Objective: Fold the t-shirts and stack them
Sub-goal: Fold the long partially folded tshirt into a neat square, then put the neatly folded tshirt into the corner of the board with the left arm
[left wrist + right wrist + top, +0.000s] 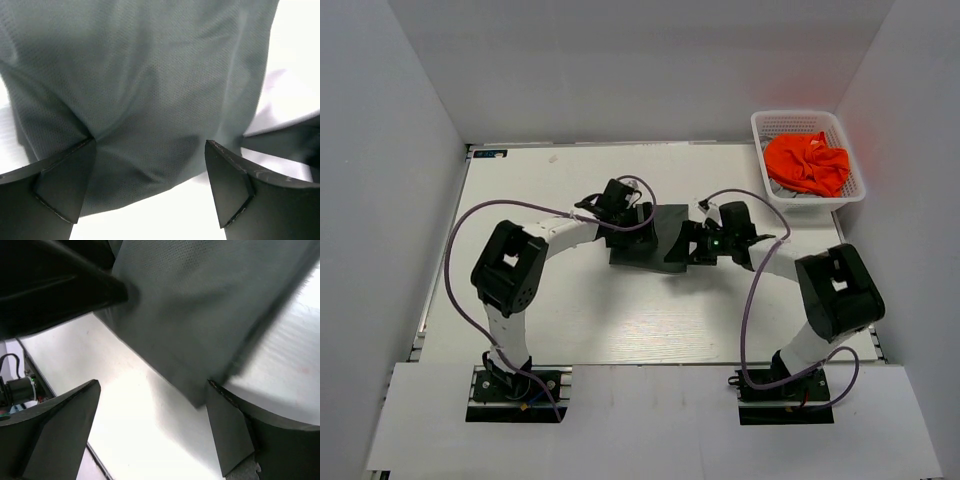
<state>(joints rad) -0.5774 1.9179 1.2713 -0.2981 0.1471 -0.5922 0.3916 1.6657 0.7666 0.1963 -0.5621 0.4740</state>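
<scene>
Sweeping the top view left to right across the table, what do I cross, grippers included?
The left gripper → dark olive-grey t-shirt → right gripper → orange t-shirt, lying in the white lattice basket.

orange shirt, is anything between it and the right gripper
Only the wall of the white basket: the orange shirt lies inside it, open from above. The right gripper is open at the grey shirt, mid-table.
</scene>
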